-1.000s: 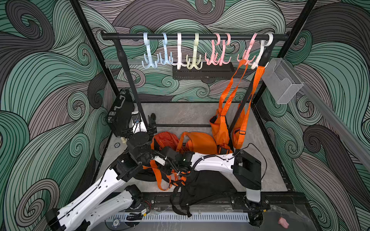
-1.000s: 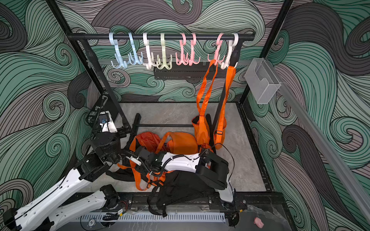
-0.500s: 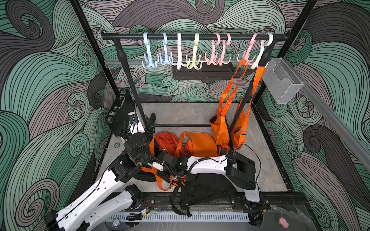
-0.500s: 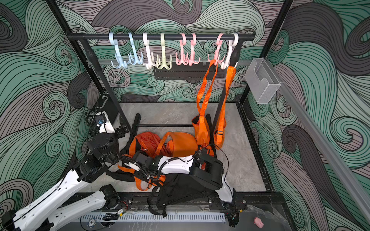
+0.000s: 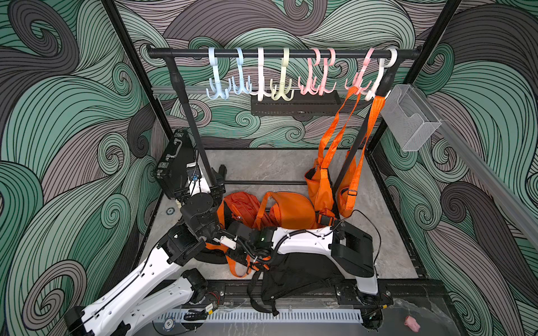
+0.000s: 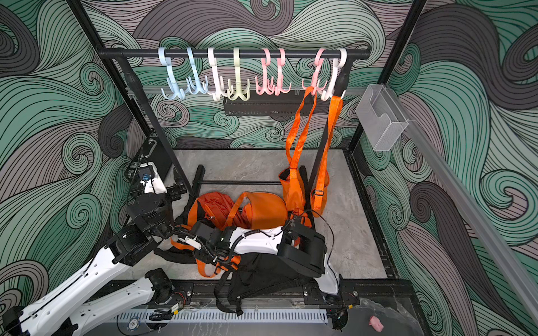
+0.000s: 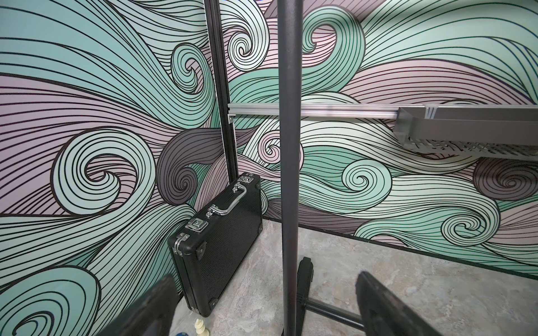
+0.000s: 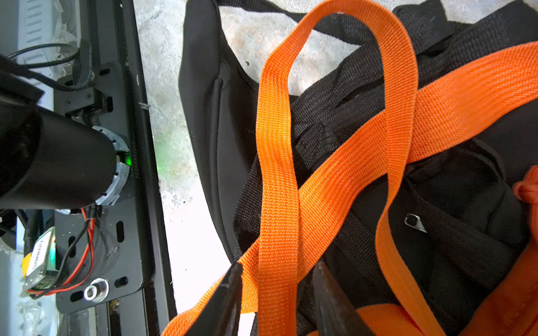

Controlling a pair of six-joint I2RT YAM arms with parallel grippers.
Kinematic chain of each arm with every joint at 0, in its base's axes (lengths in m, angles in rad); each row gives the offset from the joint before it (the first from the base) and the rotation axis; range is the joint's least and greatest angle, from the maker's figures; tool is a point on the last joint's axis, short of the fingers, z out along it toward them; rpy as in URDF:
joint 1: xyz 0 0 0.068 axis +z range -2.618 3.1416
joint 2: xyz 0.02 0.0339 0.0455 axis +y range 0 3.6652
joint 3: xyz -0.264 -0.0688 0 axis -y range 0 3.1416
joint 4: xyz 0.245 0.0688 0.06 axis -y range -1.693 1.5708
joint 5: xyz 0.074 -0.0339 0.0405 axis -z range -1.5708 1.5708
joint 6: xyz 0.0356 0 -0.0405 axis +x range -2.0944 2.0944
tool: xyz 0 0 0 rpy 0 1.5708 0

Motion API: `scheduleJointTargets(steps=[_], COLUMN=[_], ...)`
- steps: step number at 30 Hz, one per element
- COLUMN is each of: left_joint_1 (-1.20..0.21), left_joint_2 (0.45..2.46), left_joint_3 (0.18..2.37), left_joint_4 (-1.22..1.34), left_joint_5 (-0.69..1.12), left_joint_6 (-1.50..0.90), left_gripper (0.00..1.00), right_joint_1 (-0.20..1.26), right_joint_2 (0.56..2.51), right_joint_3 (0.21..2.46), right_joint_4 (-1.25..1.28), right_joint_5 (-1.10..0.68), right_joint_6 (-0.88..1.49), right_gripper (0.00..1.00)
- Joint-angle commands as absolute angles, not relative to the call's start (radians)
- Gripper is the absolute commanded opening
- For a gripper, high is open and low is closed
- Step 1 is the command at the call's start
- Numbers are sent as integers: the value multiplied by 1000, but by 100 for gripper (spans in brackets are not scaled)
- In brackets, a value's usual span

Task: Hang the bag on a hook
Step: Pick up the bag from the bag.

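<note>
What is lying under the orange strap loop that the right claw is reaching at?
Under the orange strap lie black bag fabric and black webbing; bare floor shows through the loop. What lies beneath the black bag is covered.

White arms (image 5: 305, 241), black joints, cables

2 orange bags (image 6: 294, 189) hang off rail hooks (image 6: 317, 84); right arm low over floor bag pile (image 6: 241, 212).

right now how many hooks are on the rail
8, in a row along the rail: two blue, one white, one yellow-green, three pink, one white at the far end.
</note>
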State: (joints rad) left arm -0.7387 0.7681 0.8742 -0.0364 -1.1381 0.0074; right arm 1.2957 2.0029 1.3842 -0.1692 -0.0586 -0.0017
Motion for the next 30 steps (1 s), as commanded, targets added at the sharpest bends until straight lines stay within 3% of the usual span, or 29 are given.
scheduleJointTargets(steps=[1, 7, 15, 18, 30], left_joint_1=[-729, -728, -727, -724, -733], left_joint_2=[757, 756, 756, 764, 693], left_joint_3=[871, 872, 870, 868, 856], left_joint_4=[-19, -18, -19, -15, -59], left_joint_5=[-1143, -1141, -1140, -1102, -173], left_joint_6=[0, 0, 0, 12, 76], left_gripper=[96, 96, 96, 96, 98], right_joint_1=[1301, 1301, 1301, 1293, 1177], right_joint_2=[2034, 2042, 1971, 1868, 1344], right_joint_3=[1385, 1395, 1369, 1350, 1285], right_joint_4=[-186, -195, -191, -210, -319], right_joint_5=[-26, 18, 44, 72, 107], right_joint_6=[-19, -28, -62, -79, -133], right_gripper=[37, 28, 0, 0, 0])
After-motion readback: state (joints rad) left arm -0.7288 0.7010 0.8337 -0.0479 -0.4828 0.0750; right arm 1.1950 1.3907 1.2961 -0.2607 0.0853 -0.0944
